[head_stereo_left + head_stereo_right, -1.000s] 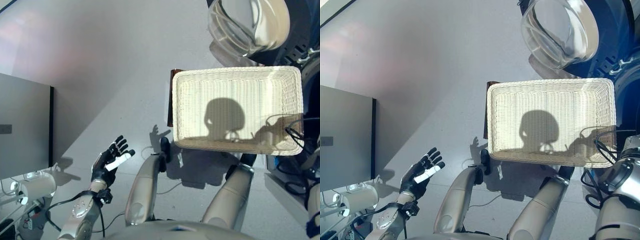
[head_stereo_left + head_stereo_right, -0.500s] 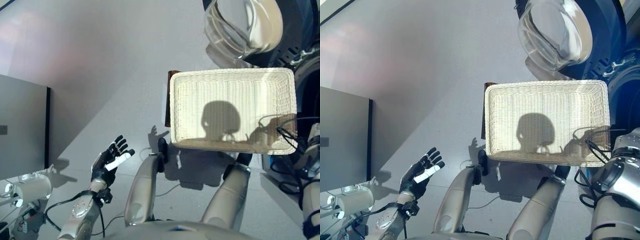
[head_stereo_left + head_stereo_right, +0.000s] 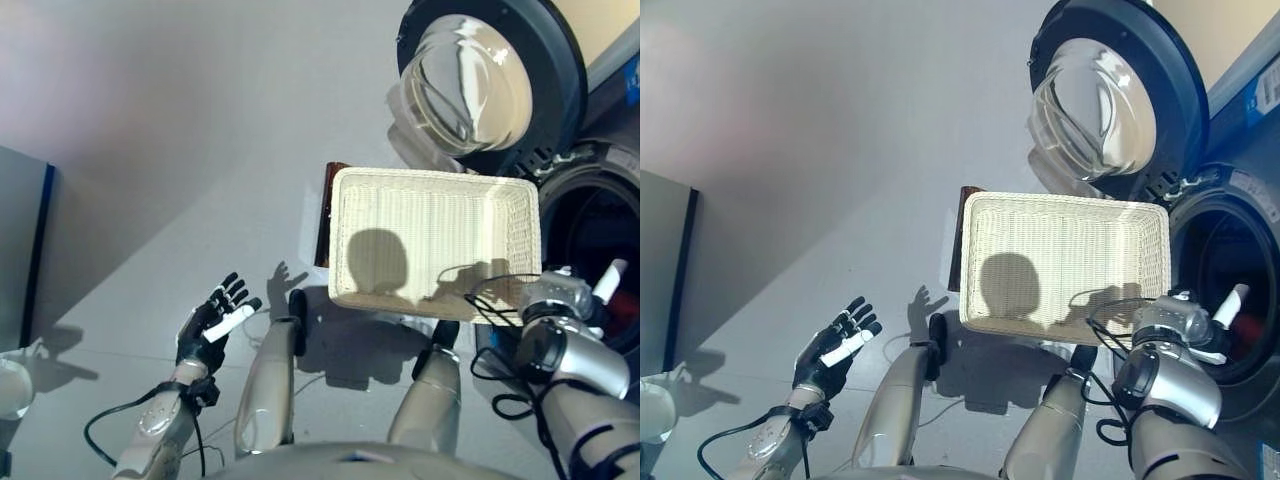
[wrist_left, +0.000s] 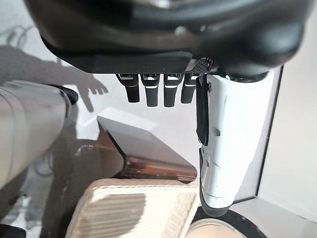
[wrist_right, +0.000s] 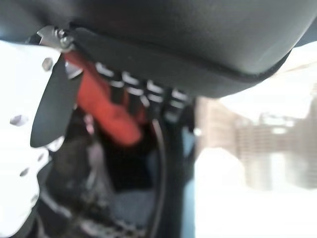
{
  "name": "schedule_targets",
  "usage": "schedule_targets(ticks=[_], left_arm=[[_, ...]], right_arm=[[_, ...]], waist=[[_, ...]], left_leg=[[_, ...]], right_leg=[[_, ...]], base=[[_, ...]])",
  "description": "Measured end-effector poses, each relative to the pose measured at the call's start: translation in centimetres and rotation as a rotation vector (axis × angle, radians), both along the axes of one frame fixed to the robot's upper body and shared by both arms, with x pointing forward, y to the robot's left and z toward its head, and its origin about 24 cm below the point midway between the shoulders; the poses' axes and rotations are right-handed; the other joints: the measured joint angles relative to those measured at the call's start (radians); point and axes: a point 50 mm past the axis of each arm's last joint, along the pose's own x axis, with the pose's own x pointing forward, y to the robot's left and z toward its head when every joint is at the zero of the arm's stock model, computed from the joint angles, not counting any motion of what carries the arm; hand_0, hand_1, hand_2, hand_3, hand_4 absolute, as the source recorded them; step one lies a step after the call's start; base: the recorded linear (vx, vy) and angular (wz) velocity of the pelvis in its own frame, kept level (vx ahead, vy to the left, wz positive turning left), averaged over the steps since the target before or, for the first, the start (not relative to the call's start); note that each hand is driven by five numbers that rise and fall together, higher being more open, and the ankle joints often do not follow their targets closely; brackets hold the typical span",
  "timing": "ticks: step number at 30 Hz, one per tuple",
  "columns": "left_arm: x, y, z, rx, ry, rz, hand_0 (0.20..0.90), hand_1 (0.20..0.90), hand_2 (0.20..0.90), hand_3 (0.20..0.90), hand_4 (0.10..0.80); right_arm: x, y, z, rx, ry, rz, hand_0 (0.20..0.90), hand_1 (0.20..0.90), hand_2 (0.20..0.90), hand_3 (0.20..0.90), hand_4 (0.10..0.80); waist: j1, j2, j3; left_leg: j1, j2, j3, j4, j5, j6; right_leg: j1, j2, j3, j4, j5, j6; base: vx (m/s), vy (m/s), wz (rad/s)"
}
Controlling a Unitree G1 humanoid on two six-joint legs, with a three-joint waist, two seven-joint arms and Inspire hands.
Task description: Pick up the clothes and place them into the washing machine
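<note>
A red cloth (image 5: 106, 106) lies just past the right hand's (image 3: 1230, 305) open fingers, right at the dark round opening of the washing machine (image 3: 1230, 270). Its glass-domed door (image 3: 1095, 110) hangs wide open above. Just beside it stands an oblong white wicker basket (image 3: 975, 260) on a brown stand (image 3: 322, 215). The left hand (image 3: 210, 325) is held well apart over the smooth grey floor (image 3: 180, 140), fingers spread and holding nothing.
</note>
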Motion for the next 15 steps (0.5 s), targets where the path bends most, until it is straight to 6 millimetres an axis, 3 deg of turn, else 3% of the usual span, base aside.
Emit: schedule_targets(ticks=[10,15], left_arm=[[0.3,1.7,0.6,0.025,-0.027,0.062,0.9,0.9,0.9,0.9,0.8],[0.3,2.2,0.4,0.027,-0.025,0.096,0.9,0.9,0.9,0.9,0.8]], right_arm=[[0.6,2.7,-2.3,-0.067,0.09,0.229,0.9,0.9,0.9,0.9,0.8],[0.0,6.2,-5.6,-0.053,0.169,0.366,0.9,0.9,0.9,0.9,0.8]], waist=[[0.006,-0.054,-0.004],[0.007,-0.094,-0.02]], left_leg=[[0.062,-0.001,-0.015,-0.028,-0.004,0.008],[0.102,0.001,-0.026,-0.058,0.005,-0.003]], right_leg=[[0.14,0.016,-0.056,-0.14,0.055,-0.011],[0.212,0.029,-0.082,-0.207,0.081,-0.006]], base=[[0.021,-0.006,0.01],[0.086,-0.034,0.06]])
